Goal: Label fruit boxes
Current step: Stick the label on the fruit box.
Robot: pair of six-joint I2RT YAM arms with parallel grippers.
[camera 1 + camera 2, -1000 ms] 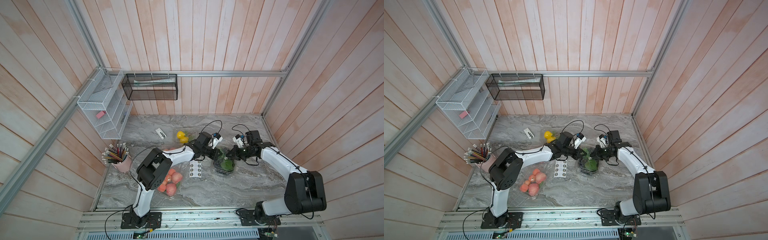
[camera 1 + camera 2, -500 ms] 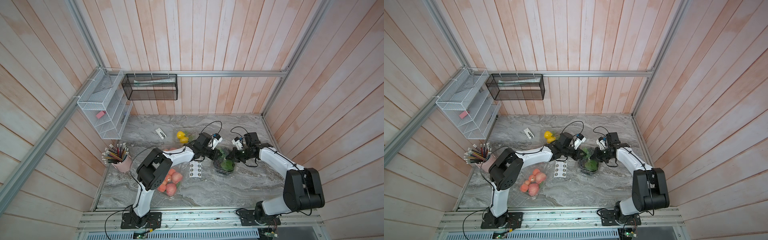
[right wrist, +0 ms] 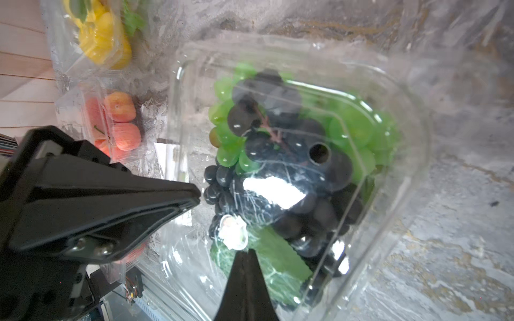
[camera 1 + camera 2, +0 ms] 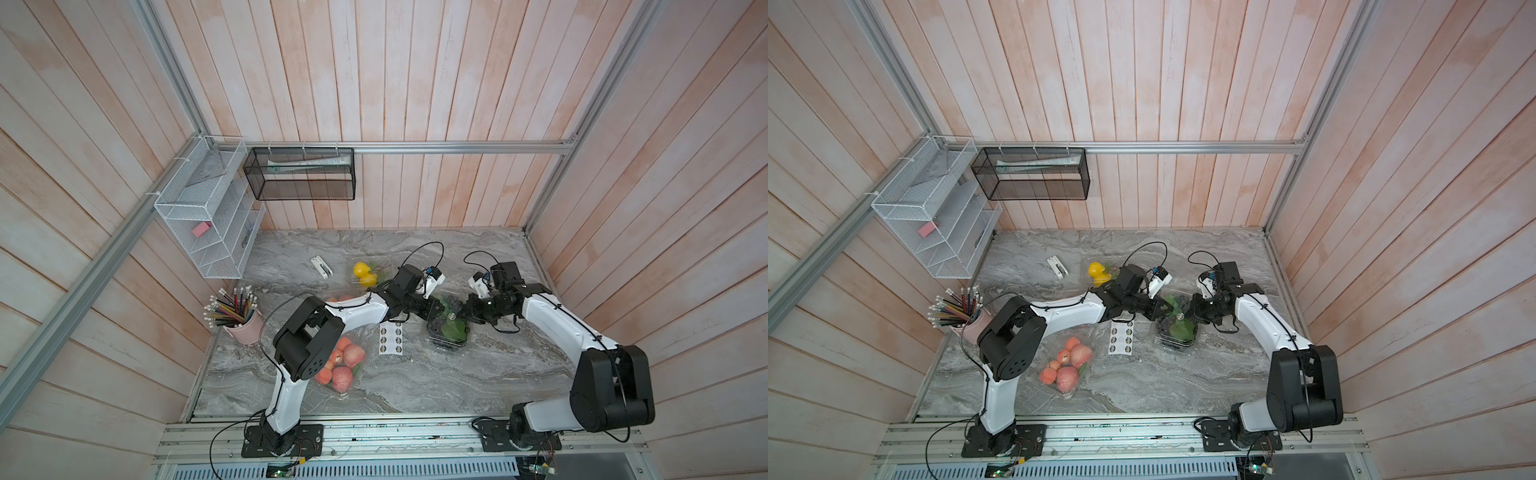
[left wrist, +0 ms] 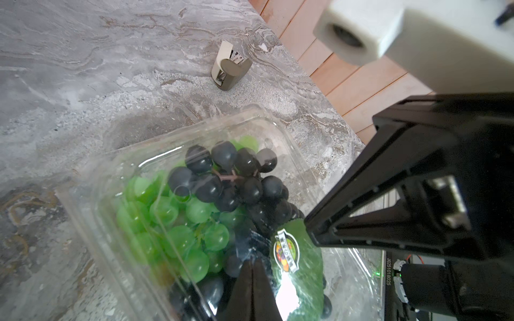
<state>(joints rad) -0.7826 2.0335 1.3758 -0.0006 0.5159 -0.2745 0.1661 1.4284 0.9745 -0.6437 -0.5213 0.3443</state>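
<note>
Grape box (image 4: 446, 340) had its sticker (image 5: 286, 251) on, both jaws closed empty beside it. Next, I'd guess: sheet (image 4: 391, 339) at 9 o'clock.

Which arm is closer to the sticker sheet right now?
Left. The left gripper sits over the grape box, its wrist by the sticker sheet's far edge. The right gripper reaches that box from the side away from the sheet.

Right pincer (image 4: 459, 316) shifted back slightly toward grape box's right edge.
</note>
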